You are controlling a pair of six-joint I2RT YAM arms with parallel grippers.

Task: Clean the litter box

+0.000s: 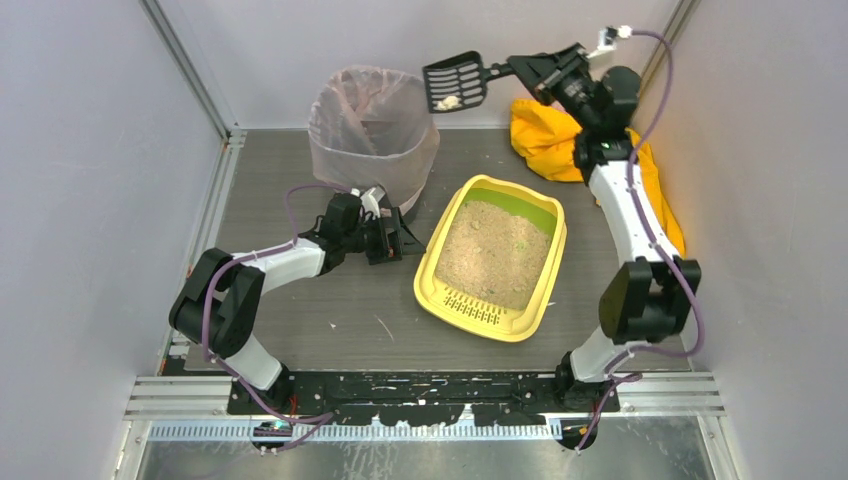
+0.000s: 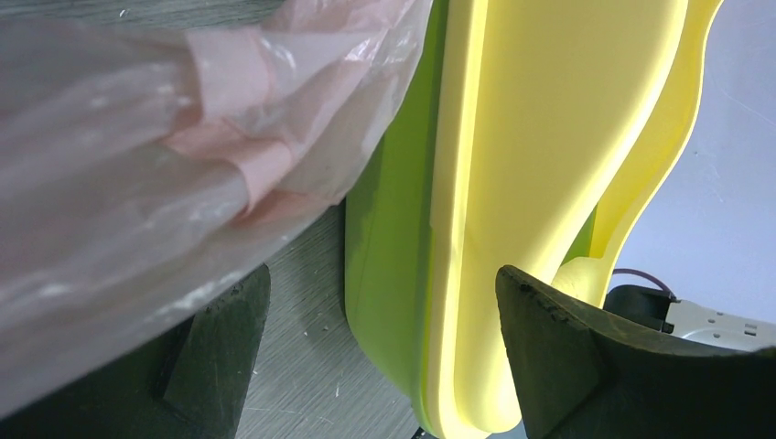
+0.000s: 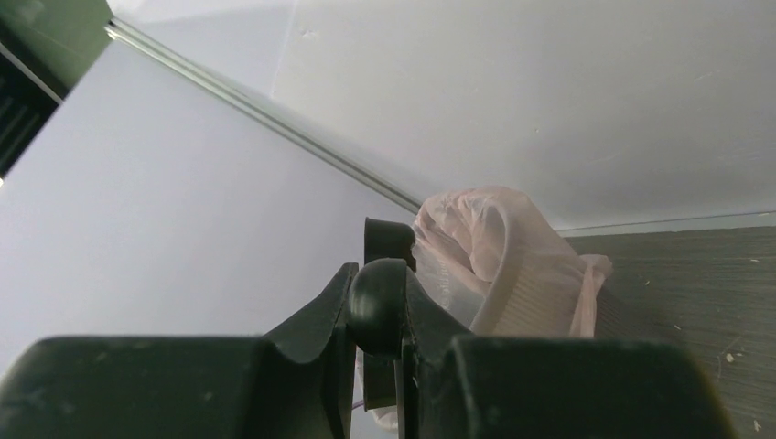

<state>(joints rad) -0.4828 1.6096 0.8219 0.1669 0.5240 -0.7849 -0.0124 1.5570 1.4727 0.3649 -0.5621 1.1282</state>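
The litter box (image 1: pixel 490 255), a shallow yellow tray with a green inner rim and beige litter, lies mid-table. My left gripper (image 1: pixel 405 240) stands open at its left side. In the left wrist view the box's yellow and green rim (image 2: pixel 476 183) runs between the wide-apart fingers (image 2: pixel 220 338), and the left one is clear of it. My right gripper (image 1: pixel 520 68) is raised at the back, shut on the handle of a black slotted scoop (image 1: pixel 455 82). The scoop carries a pale clump (image 1: pixel 450 101) just right of the bin. The handle (image 3: pixel 380 302) is pinched between the jaws.
A tall bin lined with a translucent pinkish bag (image 1: pixel 372 130) stands at the back left, its bag (image 2: pixel 137 165) close against my left gripper. A crumpled yellow cloth (image 1: pixel 545 135) lies at the back right. Walls enclose the table on three sides.
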